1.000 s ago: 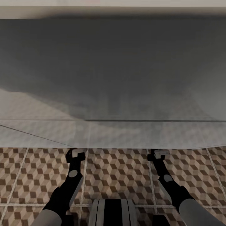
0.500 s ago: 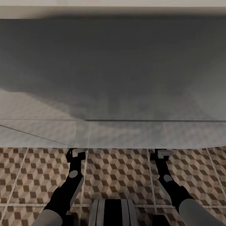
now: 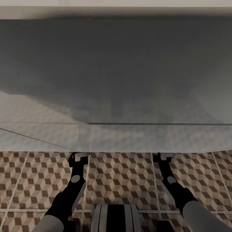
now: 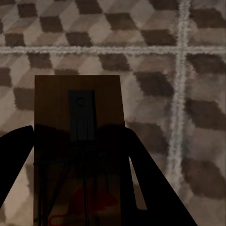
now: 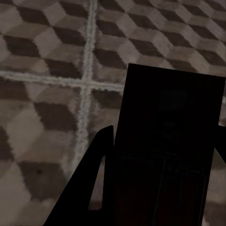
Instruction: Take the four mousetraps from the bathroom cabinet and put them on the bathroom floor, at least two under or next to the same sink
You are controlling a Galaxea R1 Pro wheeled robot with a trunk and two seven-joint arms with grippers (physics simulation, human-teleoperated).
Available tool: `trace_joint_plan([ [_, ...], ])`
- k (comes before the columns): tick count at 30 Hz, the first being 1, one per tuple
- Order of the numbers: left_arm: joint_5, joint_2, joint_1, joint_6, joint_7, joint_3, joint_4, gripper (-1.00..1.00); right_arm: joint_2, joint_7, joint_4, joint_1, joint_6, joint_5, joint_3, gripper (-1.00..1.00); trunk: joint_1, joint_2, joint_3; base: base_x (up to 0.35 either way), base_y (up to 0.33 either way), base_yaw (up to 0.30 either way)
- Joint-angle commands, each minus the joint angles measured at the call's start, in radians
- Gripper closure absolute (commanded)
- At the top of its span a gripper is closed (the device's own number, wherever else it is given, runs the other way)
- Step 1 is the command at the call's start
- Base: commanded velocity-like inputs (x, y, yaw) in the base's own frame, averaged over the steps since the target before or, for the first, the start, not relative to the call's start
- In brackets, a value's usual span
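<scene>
since the earlier frame the right gripper (image 3: 163, 157) has edged toward the grey wall (image 3: 116, 71) while the left gripper (image 3: 78, 157) holds its place (both low over the floor (image 3: 122, 177)). left fingers (image 4: 155, 188) are clamped on a mousetrap (image 4: 77, 127), and right fingers (image 5: 80, 197) grip a second, darker mousetrap (image 5: 169, 141). each trap hangs just above the cube-patterned tiles, near grout lines.

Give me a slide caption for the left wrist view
Left gripper holding a brown mousetrap above the cube-patterned floor.
</scene>
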Motion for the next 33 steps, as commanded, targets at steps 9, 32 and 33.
trace_joint_plan([
  [9,-0.002,0.000,-0.022,0.004,0.005,-0.001,0.000,1.00,-0.001,0.004,0.001,-0.021,0.037,-0.010,0.007,1.00,0.000,0.000,0.000,0.000,0.000,0.000],
  [32,-0.002,-0.016,-0.058,0.084,0.004,-0.001,0.007,1.00,0.000,0.004,0.002,-0.026,0.041,-0.011,0.008,1.00,0.000,0.000,0.000,0.000,0.000,0.000],
  [33,-0.002,-0.016,-0.059,0.082,0.004,-0.001,0.014,1.00,0.000,0.004,0.001,-0.027,0.041,-0.011,0.008,1.00,0.000,0.000,0.000,0.000,0.000,0.000],
])
